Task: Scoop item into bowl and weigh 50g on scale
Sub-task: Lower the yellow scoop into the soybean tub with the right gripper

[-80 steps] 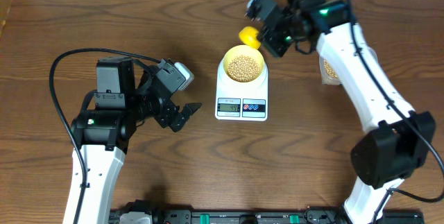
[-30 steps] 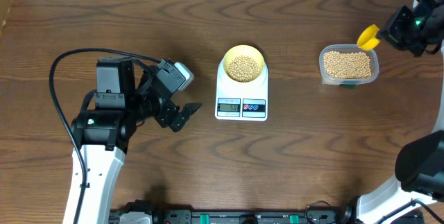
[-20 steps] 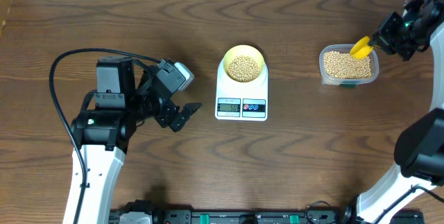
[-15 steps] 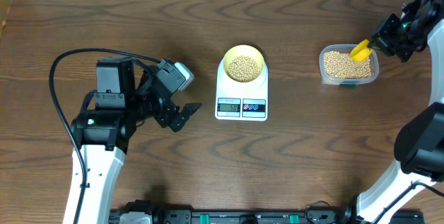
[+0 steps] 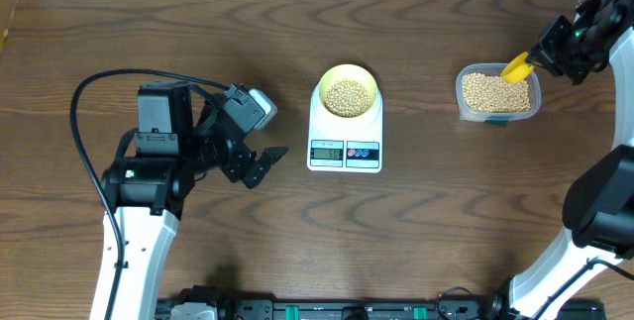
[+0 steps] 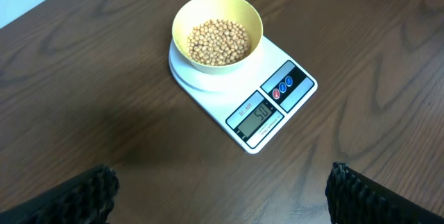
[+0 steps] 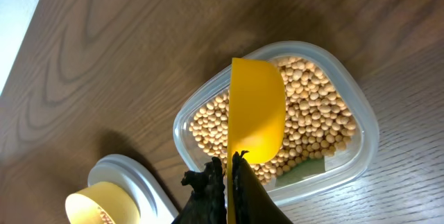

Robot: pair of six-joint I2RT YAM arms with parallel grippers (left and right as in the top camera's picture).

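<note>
My right jaws are pinched nearly together on the handle of a yellow scoop (image 7: 257,113), gripping it edge-on in the right wrist view. The scoop hangs over the far right corner of a clear plastic tub (image 7: 354,161) that is full of beans (image 7: 312,106). I cannot tell whether the scoop's lip touches them. A patch of green label shows through the tub's floor, but I can read nothing on it.

My left jaws are spread wide and hold nothing. The black fingers (image 6: 76,196) sit at the two bottom corners of the left wrist view, above bare bench (image 5: 297,241) and well short of the scale (image 5: 345,166).

The scale is at the middle of the bench, well apart from the tub on its right. Its small grey display (image 6: 260,114) shows digits I read as 50, though they are tiny and I cannot make out any unit. Beside the display are three round buttons (image 6: 281,89), one red and two blue, with lettering too small to read.

The bowl (image 6: 182,16) stands upright on the scale's round platform, and a heap of beans covers its bottom.
</note>
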